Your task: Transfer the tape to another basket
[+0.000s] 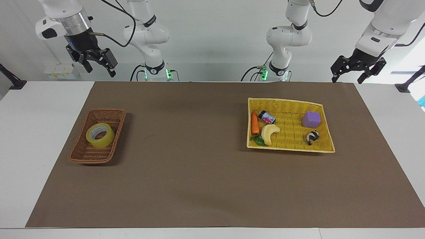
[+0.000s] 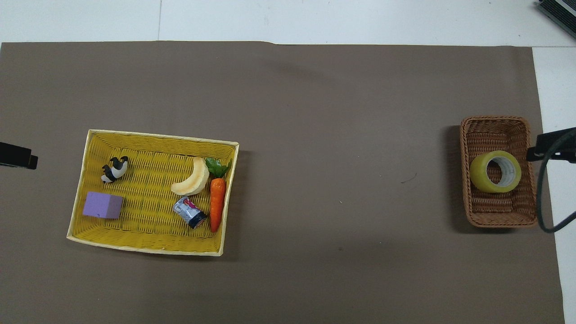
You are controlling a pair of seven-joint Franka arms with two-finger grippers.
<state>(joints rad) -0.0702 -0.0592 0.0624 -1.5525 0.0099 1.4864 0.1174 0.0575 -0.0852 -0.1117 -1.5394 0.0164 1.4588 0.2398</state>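
Observation:
The yellow tape (image 1: 100, 135) lies flat in the brown wicker basket (image 1: 83, 154) at the right arm's end of the table; it also shows in the overhead view (image 2: 495, 171) in the basket (image 2: 490, 215). My right gripper (image 1: 101, 71) is open and empty, raised high over the basket's end of the table, well clear of the basket. Only its tip (image 2: 550, 150) shows in the overhead view. My left gripper (image 1: 346, 79) is open and empty, waiting raised at the left arm's end; its tip (image 2: 18, 155) shows in the overhead view.
A yellow woven tray (image 1: 327, 147) toward the left arm's end holds a carrot (image 1: 254, 123), a banana (image 1: 269, 133), a small can (image 1: 267, 117), a purple block (image 1: 311, 119) and a panda figure (image 1: 312, 136). A brown mat (image 1: 186, 166) covers the table.

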